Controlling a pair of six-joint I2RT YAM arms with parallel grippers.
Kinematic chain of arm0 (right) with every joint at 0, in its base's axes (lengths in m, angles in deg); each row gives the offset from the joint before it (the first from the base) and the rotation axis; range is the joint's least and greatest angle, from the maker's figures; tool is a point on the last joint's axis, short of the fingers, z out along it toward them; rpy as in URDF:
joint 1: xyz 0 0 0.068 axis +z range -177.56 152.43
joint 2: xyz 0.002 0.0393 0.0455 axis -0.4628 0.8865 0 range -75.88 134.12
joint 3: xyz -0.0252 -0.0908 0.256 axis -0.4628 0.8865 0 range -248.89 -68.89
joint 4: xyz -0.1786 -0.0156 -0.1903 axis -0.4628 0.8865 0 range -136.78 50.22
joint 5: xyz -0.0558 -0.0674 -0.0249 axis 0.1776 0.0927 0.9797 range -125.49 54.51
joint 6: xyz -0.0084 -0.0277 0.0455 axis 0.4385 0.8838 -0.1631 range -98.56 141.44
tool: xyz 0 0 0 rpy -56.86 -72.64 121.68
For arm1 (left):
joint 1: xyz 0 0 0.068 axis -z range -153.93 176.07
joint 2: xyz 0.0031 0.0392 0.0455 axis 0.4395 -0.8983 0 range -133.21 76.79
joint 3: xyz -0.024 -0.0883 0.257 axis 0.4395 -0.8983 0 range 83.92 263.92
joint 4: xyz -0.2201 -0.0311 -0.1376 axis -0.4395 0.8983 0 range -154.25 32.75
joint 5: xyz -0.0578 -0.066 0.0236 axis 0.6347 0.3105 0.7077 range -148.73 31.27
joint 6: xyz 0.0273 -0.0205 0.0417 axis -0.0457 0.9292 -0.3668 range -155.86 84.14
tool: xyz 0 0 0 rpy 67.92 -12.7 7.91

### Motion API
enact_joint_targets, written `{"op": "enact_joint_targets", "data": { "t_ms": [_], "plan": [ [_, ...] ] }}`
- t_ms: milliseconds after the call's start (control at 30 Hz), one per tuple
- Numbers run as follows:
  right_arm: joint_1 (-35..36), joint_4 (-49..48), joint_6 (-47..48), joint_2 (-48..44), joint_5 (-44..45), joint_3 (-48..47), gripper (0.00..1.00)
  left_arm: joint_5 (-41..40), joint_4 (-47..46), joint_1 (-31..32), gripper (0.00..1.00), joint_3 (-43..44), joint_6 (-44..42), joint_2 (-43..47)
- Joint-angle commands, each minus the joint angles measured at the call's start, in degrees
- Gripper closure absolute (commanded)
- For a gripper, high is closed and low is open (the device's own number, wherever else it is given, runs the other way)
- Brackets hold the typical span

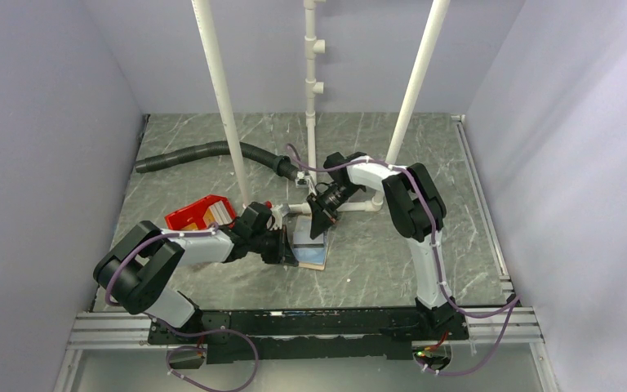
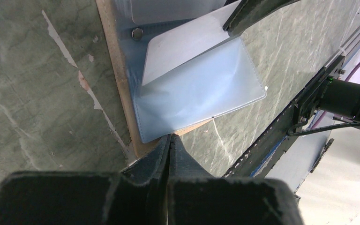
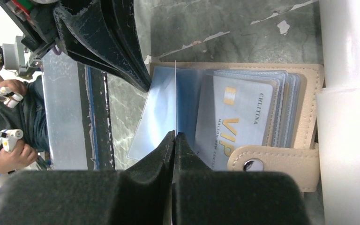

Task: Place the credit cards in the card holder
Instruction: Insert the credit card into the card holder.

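**Item: card holder** point(image 3: 304, 93). Small tan leather-like folding wallet with a fan of clear plastic sleeves point(image 2: 201, 93). It lies open and flat at the middle of the grey marbled table, and its snap tab point(image 3: 272, 161) is undone. A pale "VIP" card point(image 3: 234, 122) is already seated in one sleeve. A red plastic bin point(image 1: 192, 214) lies at about ten o'clock from it.

**Item: credit card** point(image 2: 183, 51). Thin whitish plastic rectangle, held tilted over the open sleeve with one corner at its mouth.

**Left gripper** point(image 2: 169, 140). Comes in from nine o'clock. Its jaws are nearly together at the holder's near edge, seemingly pinching a sleeve corner to hold it down.

**Right gripper** point(image 3: 175, 136). Comes in from between one and two o'clock. Its jaws are pressed flat on the card's short end.

**Handling, judged:**
- The card is light, stiff and slick. Grip it at the trailing edge so the leading edge stays free to enter.
- It would likely pivot or slip if pushed askew.
- The sleeves are floppy, thin and glossy, and the mouth may collapse or drag along unless pinned.
- The holder is light enough to slide on the table.
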Motion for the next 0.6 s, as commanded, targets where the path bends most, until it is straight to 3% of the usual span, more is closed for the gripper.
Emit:
{"op": "enact_joint_targets", "data": {
  "t_ms": [0,167,367,567],
  "plan": [
    [0.37,-4.53,-2.48,-1.35,-2.25,2.97,1.00,-2.63,3.84,0.06,0.95,-0.02,-1.07,0.36],
    [0.26,-9.67,-7.81,-4.53,-0.57,7.76,0.95,-2.68,4.92,0.06,0.94,0.44,-1.28,1.28],
    [0.28,-14.96,-13.08,-9.06,3.66,11.28,0.76,-2.60,6.27,0.06,0.91,0.89,-1.47,4.05],
    [0.37,-19.00,-18.02,-13.20,8.92,15.26,0.67,-2.12,9.93,0.04,0.87,1.62,-1.13,7.79]
  ]
}}
